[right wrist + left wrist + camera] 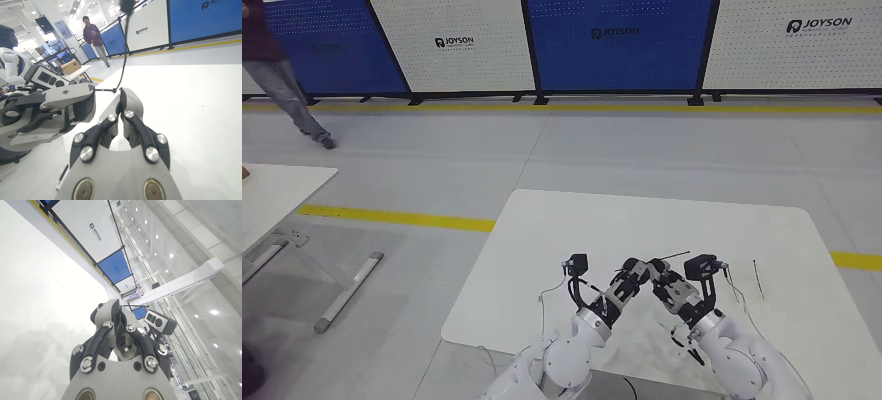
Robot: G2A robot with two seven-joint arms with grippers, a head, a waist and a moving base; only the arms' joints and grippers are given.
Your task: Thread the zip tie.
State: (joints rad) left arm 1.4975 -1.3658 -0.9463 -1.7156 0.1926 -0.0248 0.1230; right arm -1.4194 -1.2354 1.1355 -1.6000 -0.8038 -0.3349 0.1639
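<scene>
Above the table's near middle, toward 6 o'clock in the top view, the black zip tie [124, 62] is held off the surface between the two grippers. One short stretch runs from the left gripper [119, 307], whose fingers are pressed together on it, to a small head just beside the right gripper [120, 93]. From there the strap curves upward. The right gripper's fingers are together too, though whether they pinch the tie cannot be told. The white table [572, 220] lies beneath. A second tie [758, 279] lies flat at 3 o'clock of the grippers, well apart from them.
</scene>
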